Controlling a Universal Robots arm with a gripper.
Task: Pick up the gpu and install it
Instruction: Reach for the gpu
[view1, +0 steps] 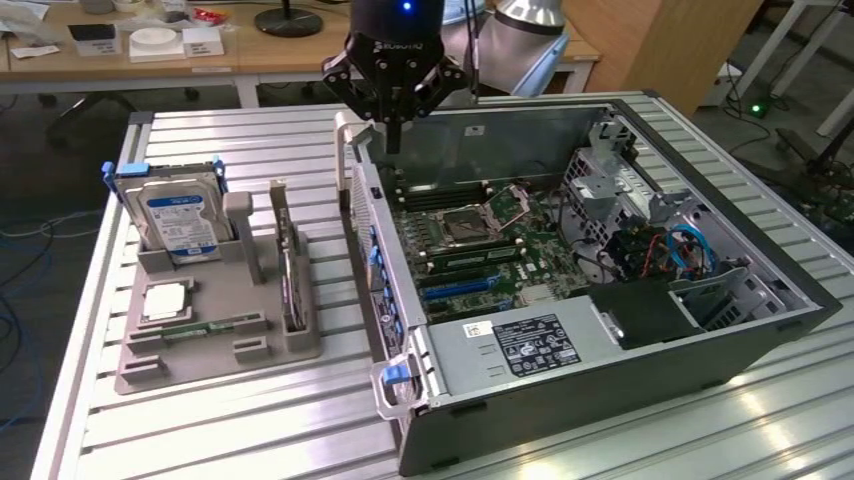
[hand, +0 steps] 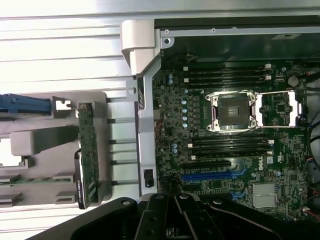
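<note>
The gpu (view1: 288, 268) stands on edge in a slot of the grey holder (view1: 214, 345) on the exterior view's left; its green board and black cooler are seen edge-on. In the wrist view the gpu (hand: 86, 156) shows as a thin green strip beside the case wall. My gripper (view1: 394, 140) hangs high over the far rear corner of the open computer case (view1: 561, 400), shut with nothing in it, well apart from the gpu. Its black linkages (hand: 170, 217) show in the wrist view. The motherboard (view1: 481, 250) lies bare, with a blue expansion slot (hand: 207, 176).
A hard drive (view1: 180, 215) with a blue-white label stands at the holder's far end. A processor chip (view1: 163, 300) lies flat on the holder, and a memory stick (view1: 200, 328) stands on edge in it. The case's white wall (view1: 363, 230) rises between holder and motherboard. Desks stand behind the slatted table (view1: 240, 430).
</note>
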